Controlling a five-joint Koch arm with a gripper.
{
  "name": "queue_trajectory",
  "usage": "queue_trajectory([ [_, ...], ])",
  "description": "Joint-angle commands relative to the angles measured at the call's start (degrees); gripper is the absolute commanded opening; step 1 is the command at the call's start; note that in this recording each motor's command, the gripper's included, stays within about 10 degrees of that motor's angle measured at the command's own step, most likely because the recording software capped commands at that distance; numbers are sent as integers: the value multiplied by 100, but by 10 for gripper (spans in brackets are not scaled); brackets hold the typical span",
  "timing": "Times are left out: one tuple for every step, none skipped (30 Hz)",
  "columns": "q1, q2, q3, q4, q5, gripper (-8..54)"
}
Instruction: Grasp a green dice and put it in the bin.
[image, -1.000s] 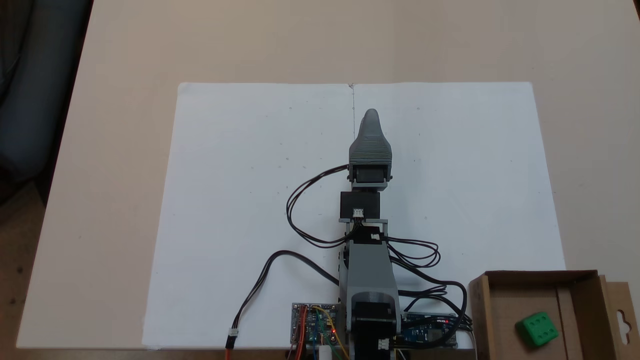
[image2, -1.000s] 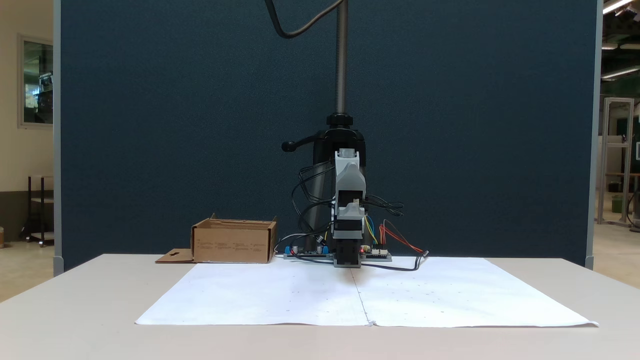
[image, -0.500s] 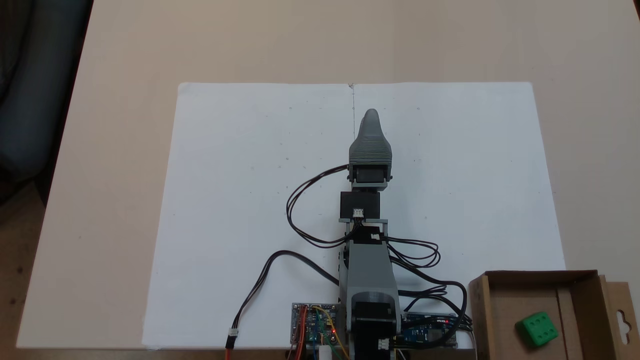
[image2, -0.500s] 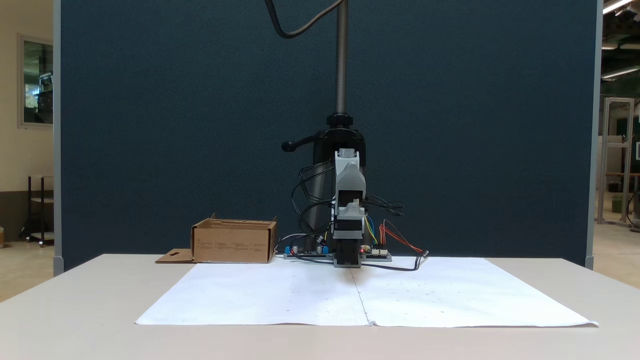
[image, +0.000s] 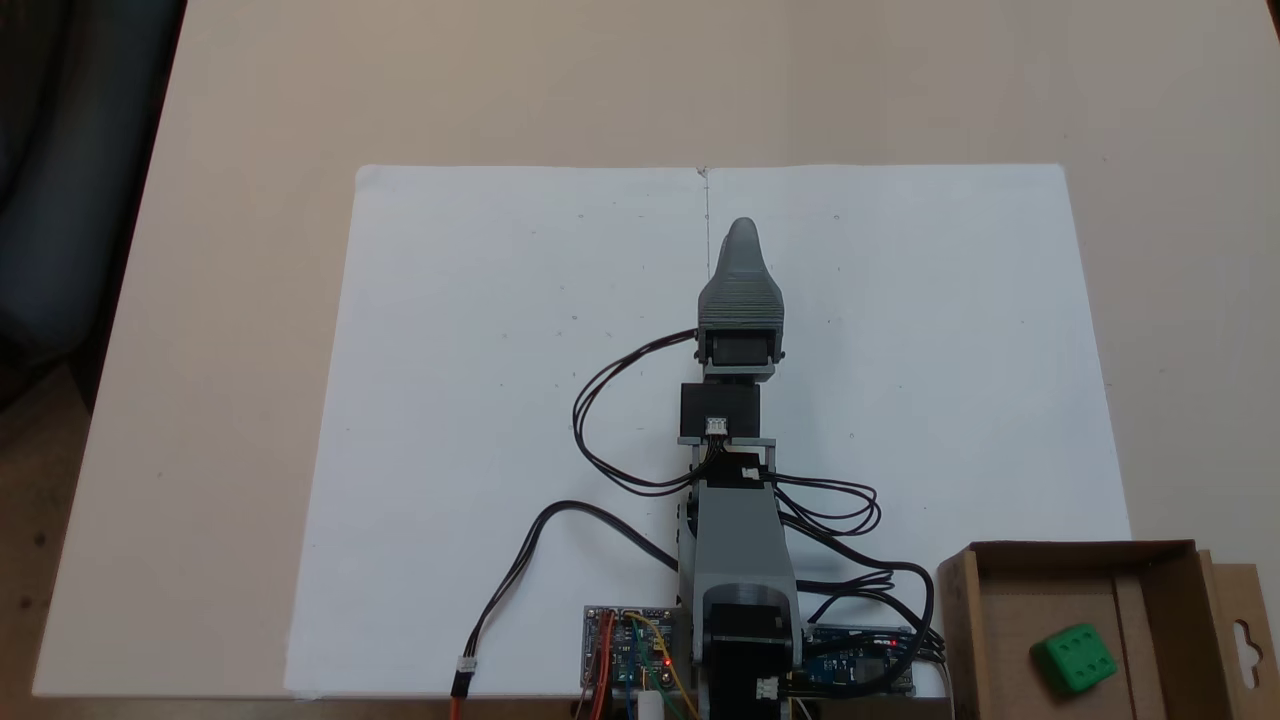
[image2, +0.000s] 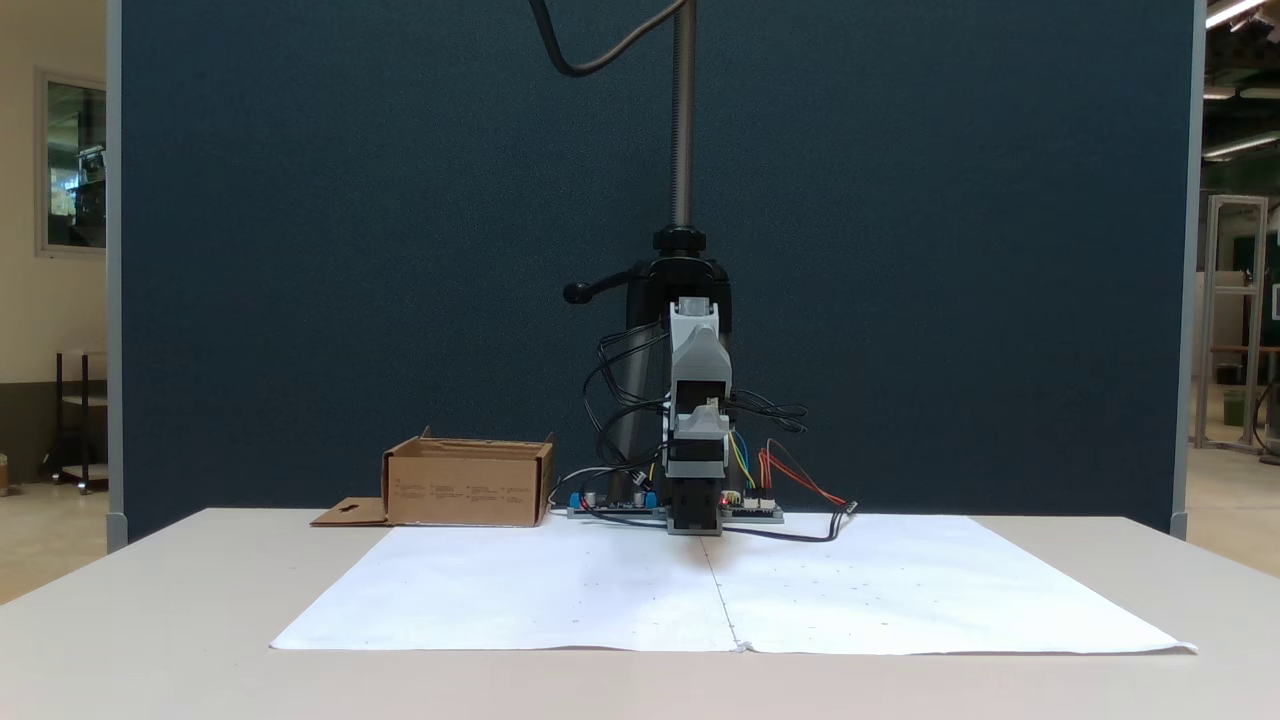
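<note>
Your green dice (image: 1075, 659) lies inside the bin (image: 1170, 590), well apart from the gripper (image: 742, 228). Whether the gripper's jaws are spread or pressed together can't be told; it rests low over the white paper (image: 480, 400).

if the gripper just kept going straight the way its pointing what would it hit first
Probably only the white paper. The gripper points away from the arm's base, nothing stands ahead of it in both fixed views, and the bin lies back beside the base. Its tilt is unclear.
</note>
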Motion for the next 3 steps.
queue_trajectory([
  [44,633,378,-519,-132,446],
  [44,633,378,-519,-132,446],
  [44,633,378,-519,-132,446],
])
